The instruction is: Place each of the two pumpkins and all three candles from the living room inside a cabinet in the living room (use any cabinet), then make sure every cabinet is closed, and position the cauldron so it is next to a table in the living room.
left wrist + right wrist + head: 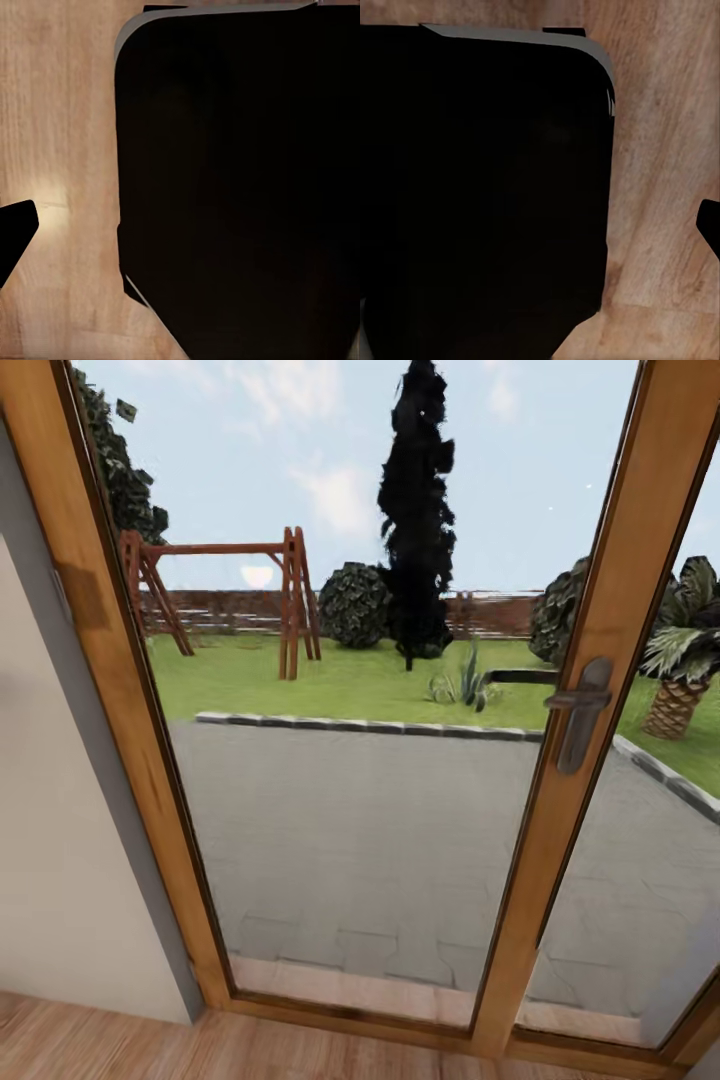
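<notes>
Left tool: a single dark tip over wooden floor in the left wrist view, beside a large black rounded body, likely the robot's own base. Open or closed: cannot tell, since the second finger is not seen. Right tool: again one dark tip over the same planks, next to the same kind of black mass; state likewise impossible to tell. Nothing visibly held on either side.

Outward, in the head view: straight ahead at 12 o'clock, a glazed door in a light wooden frame, with a dark lever handle at about 2 o'clock. A pale wall at 9 o'clock. Through the glass, a paved patio, lawn, a wooden swing frame at 11 o'clock, a tall dark cypress at 12.

Pumpkins, candles, cabinet, cauldron: somewhere off to the sides or behind, at a bearing not readable here. Probably a turn of the base away from the door first; no telling yet which arm lies nearer.
</notes>
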You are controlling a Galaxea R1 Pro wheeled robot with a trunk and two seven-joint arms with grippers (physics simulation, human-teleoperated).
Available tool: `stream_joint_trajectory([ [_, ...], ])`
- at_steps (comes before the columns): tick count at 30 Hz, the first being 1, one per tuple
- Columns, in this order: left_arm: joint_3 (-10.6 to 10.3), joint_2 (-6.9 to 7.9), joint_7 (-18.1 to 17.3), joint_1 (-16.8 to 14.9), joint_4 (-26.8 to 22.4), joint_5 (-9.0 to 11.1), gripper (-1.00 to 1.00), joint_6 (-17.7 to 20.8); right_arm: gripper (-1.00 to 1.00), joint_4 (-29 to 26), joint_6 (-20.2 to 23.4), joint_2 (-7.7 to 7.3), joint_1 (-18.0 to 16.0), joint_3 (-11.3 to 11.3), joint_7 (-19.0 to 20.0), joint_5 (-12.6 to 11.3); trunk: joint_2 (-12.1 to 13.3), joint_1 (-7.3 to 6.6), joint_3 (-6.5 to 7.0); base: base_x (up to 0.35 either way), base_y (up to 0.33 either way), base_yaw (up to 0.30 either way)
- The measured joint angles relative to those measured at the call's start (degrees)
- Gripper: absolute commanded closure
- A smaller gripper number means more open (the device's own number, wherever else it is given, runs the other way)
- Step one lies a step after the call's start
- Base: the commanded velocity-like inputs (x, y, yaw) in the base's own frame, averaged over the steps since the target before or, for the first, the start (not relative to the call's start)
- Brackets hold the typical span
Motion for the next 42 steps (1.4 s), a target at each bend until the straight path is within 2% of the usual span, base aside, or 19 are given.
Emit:
stream_joint_trajectory([
  [7,0.2,0.01,0.1,0.0,0.0,0.6,-1.00,0.0,-1.00,0.0,0.0,-0.02,0.0,0.0,0.1,0.0,2.8,-1.54,1.34,0.000,0.000,-0.228],
  [42,0.3,0.01,0.1,0.0,0.0,0.7,-1.00,0.0,-1.00,0.1,0.0,-0.09,0.0,0.0,0.1,0.0,16.9,-9.23,8.77,0.000,0.000,-0.290],
])
